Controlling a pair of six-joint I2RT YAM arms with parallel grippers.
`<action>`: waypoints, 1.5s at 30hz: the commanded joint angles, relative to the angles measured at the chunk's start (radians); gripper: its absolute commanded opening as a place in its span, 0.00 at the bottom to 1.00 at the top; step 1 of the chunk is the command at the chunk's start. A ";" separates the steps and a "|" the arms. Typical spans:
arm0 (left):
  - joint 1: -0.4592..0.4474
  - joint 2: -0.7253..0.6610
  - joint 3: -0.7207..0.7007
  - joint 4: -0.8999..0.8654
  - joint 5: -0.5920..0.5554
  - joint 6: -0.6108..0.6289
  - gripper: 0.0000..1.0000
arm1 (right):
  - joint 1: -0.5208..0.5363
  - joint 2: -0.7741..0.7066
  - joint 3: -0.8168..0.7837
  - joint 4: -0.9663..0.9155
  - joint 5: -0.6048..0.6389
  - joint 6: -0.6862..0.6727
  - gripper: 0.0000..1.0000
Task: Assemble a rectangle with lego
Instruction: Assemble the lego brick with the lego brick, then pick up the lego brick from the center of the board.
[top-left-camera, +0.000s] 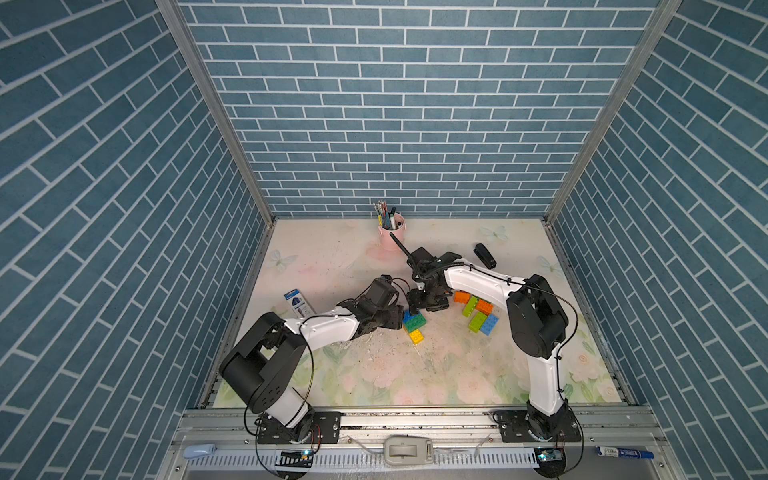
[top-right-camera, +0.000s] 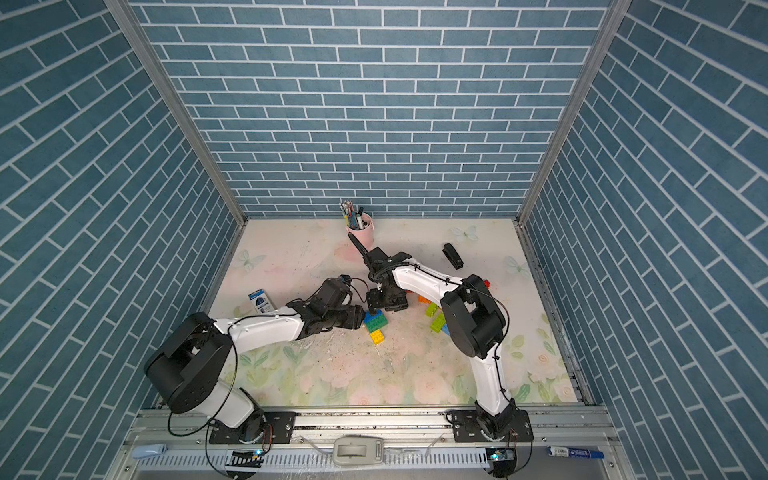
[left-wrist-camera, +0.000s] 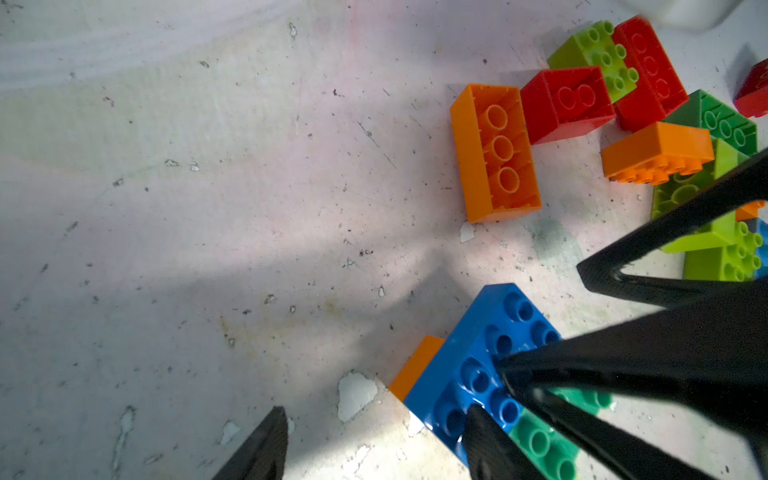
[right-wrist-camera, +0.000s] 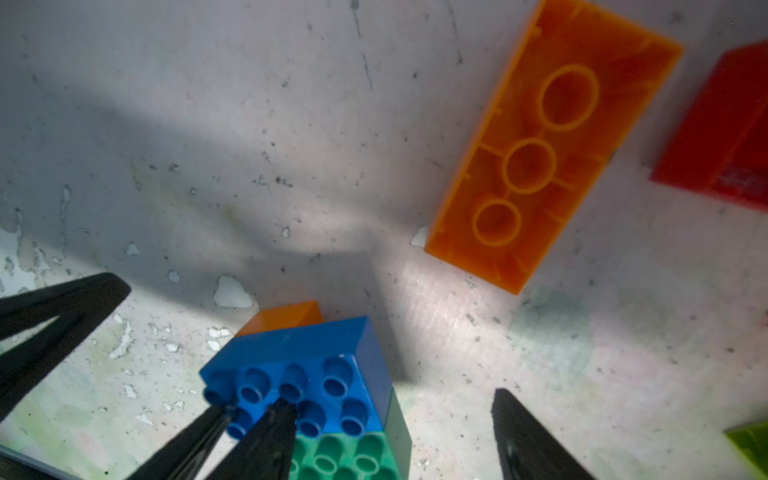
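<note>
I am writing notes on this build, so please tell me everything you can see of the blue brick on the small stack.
The blue brick is a glossy plastic block with two rows of four studs, lying flat with its studs up. An orange brick pokes out from below it, and its long side meets the green brick. One finger of the left gripper and one of the right gripper lie on or just above its studs; neither gripper clamps it.

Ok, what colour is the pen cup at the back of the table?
The pen cup is pink, clearest in a top view.
</note>
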 joint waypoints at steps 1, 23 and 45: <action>-0.001 0.014 -0.021 -0.128 -0.003 0.022 0.76 | -0.014 -0.009 0.011 -0.027 0.028 0.017 0.75; 0.046 -0.345 -0.019 -0.157 -0.098 0.114 0.97 | -0.105 0.132 0.214 -0.013 0.153 0.163 0.62; 0.047 -0.493 -0.070 -0.027 -0.102 0.211 0.88 | -0.166 -0.052 0.054 0.254 -0.169 0.198 0.21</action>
